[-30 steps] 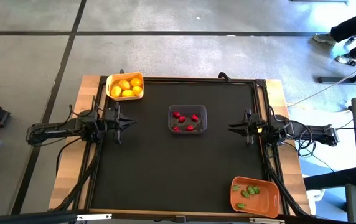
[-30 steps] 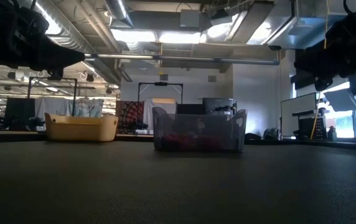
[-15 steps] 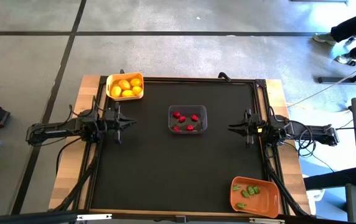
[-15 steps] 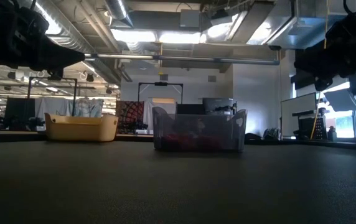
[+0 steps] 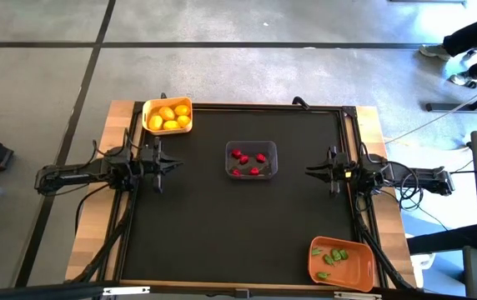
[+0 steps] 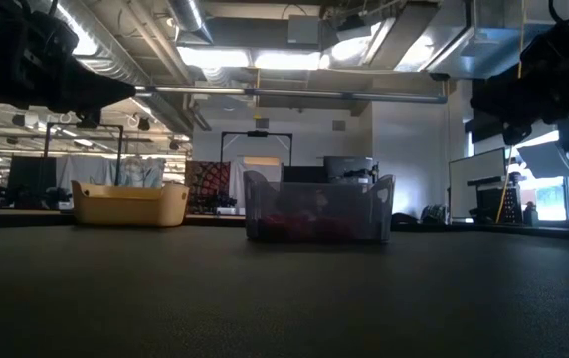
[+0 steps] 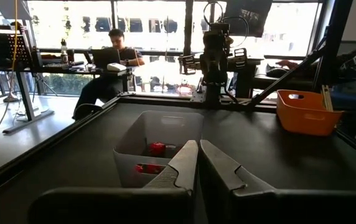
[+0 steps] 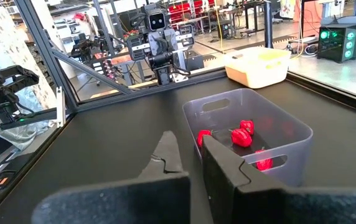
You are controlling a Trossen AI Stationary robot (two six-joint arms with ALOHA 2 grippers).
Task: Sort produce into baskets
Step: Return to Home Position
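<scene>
The yellow basket [image 5: 168, 115] at the table's far left holds several yellow-orange fruits [image 5: 169, 117]. A clear basket [image 5: 251, 160] in the middle holds several red pieces [image 5: 240, 156], which also show in the right wrist view [image 8: 241, 136]. The orange basket [image 5: 341, 262] at the near right corner holds several green pieces [image 5: 332, 255]. My left gripper [image 5: 174, 163] hovers shut above the table's left edge, pointing level toward the middle. Opposite it, my right gripper [image 5: 312, 172] hovers slightly open above the right edge. Neither holds anything.
A dark mat [image 5: 222, 225] covers the table inside a black frame; the wide stretch between the baskets holds nothing else. A person sits at a desk [image 7: 112, 53] beyond the table. Cables run along both side edges.
</scene>
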